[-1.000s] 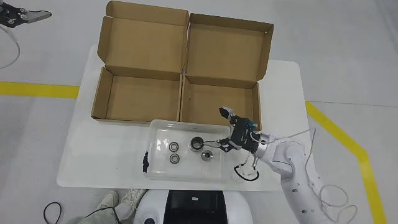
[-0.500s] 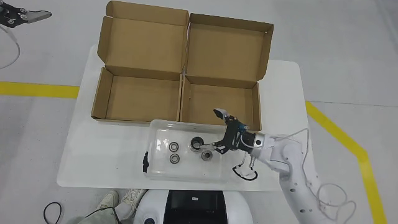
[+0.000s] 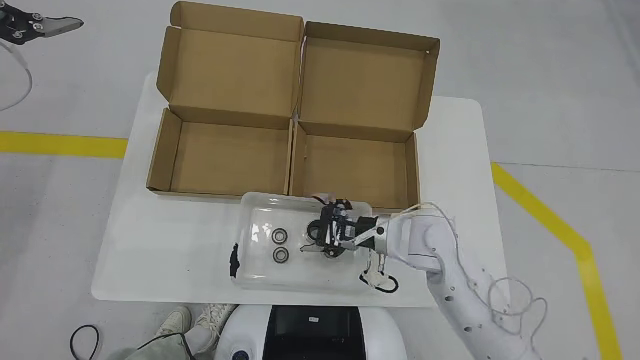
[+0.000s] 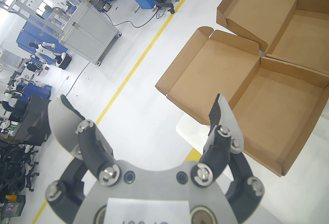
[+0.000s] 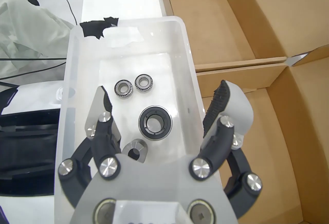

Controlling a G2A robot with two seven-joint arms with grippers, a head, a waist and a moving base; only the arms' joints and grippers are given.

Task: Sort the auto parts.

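**A:** Largest items?

**B:** Cardboard boxes [image 3: 232, 158], lids open, at 12 o'clock. Clear bin [image 3: 256, 272] at 6.

**A:** Claw?

**B:** Right gripper [image 5: 162, 95], fingers spread and empty. It has moved in from the bin's 3 o'clock rim, so a pick looks near.

**A:** Target?

**B:** Large bearing [image 5: 155, 123], mid-bin below those fingers. It lies flat, bore up, axis vertical. Being round, it has no long axis across the bin.
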